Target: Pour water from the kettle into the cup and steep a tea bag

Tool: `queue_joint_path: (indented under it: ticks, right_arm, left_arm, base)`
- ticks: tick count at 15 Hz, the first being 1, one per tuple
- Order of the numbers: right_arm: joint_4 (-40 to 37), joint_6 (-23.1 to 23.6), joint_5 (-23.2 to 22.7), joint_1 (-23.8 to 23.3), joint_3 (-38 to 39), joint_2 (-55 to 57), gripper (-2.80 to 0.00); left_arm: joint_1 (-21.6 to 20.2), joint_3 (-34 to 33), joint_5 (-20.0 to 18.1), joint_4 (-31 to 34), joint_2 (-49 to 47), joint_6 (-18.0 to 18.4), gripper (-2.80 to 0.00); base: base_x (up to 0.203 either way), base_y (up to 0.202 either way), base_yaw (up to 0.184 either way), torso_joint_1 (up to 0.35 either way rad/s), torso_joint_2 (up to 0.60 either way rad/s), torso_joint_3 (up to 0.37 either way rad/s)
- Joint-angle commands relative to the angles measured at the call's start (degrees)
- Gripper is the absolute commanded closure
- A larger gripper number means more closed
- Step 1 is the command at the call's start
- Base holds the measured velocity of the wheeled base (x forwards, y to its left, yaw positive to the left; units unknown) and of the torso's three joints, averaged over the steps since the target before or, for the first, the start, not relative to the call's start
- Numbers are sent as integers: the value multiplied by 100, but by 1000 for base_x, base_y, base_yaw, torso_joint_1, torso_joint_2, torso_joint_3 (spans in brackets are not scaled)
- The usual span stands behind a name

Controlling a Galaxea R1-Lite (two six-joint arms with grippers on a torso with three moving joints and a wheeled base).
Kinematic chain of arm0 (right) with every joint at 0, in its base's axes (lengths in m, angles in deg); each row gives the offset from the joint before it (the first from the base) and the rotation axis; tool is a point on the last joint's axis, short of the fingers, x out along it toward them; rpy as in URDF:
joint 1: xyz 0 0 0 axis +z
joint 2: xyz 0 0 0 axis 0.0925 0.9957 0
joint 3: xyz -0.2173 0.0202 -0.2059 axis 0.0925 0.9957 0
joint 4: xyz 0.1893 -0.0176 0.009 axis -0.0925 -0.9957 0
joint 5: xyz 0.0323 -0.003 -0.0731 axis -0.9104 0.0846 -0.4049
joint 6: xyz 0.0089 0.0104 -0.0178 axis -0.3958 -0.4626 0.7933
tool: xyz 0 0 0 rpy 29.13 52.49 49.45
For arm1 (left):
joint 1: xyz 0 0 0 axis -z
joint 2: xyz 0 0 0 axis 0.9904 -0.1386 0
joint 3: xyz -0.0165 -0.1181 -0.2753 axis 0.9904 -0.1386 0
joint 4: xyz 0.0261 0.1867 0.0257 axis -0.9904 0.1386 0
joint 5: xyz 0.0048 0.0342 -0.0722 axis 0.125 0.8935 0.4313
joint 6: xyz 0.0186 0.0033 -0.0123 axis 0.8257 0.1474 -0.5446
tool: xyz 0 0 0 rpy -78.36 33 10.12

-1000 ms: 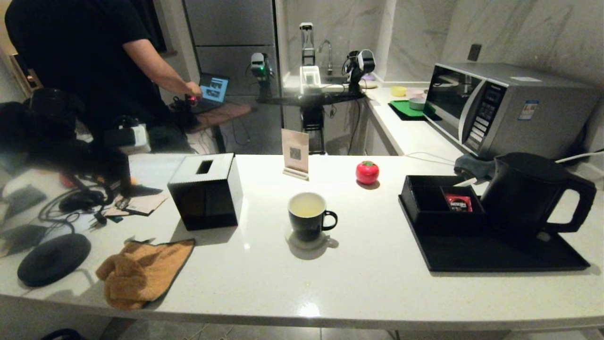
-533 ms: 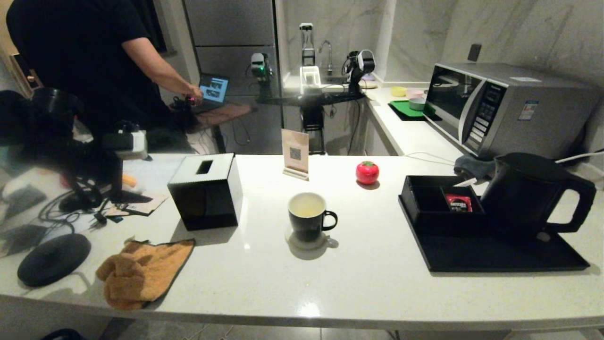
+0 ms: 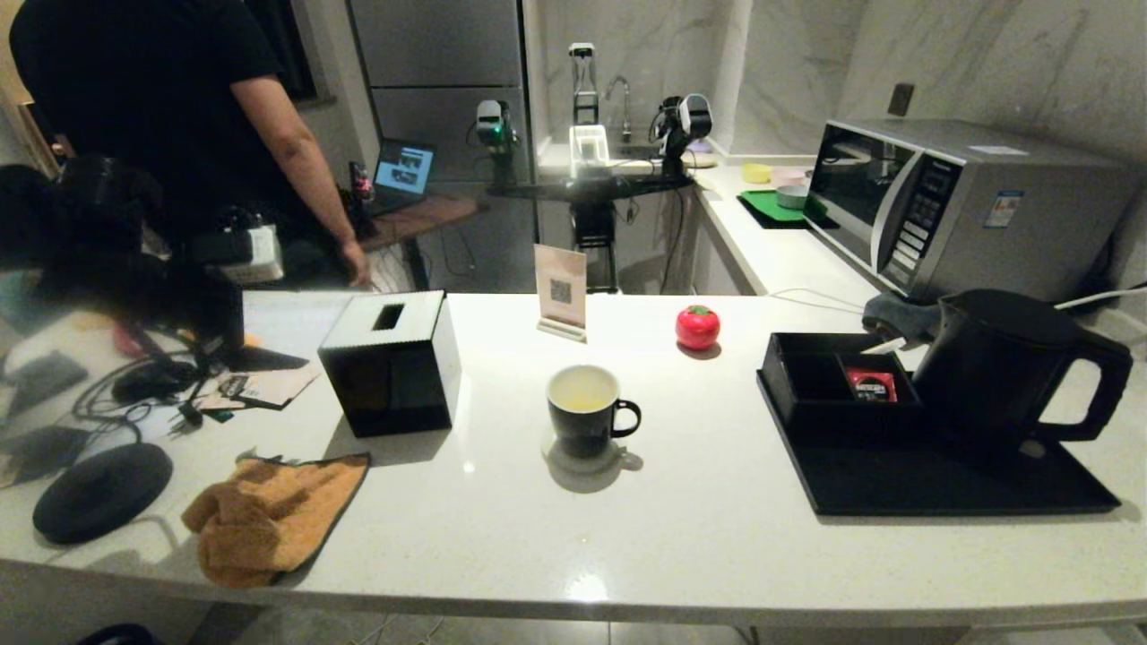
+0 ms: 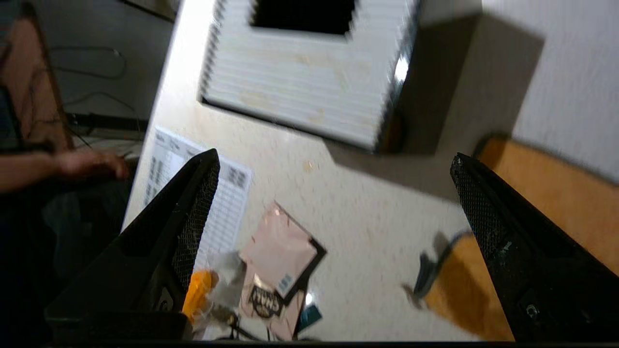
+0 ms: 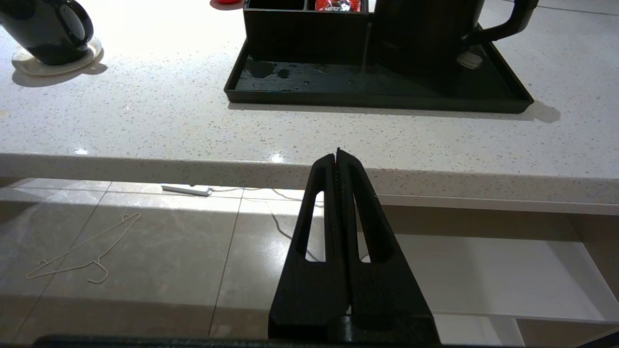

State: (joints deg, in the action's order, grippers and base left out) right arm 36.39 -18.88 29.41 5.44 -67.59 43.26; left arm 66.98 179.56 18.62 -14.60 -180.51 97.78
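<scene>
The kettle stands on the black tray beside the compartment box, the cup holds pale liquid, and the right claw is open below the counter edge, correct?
Not quite. The right claw is shut, fingers pressed together, as the right wrist view shows. The rest holds: the kettle stands on the black tray beside the compartment box, and the cup holds pale liquid.

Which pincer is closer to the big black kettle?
Right. The right pincer is shut, parked low in front of the counter edge, facing the kettle on its tray. The left pincer is open, far off over the clutter beside the tissue box.
</scene>
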Motion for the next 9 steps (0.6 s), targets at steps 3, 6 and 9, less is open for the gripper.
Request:
queue_joint_path:
  ticks: [3,6,9]
  right_arm:
    - [-7,5,-2,3,0,7,0]
    - [-7,5,-2,4,0,7,0]
    - [-7,5,-2,-4,0,7,0]
  left_arm:
    - [247,-17,-236,-754,339,-1424,-280]
    - [484,-90,-247,-2138,515,-2861,-280]
    - [668,-451,-66,-3731,755,-4554,-280]
  base:
    - [0,0,0,0,0,0]
    - [0,0,0,0,0,0]
    - [0,0,0,0,0,0]
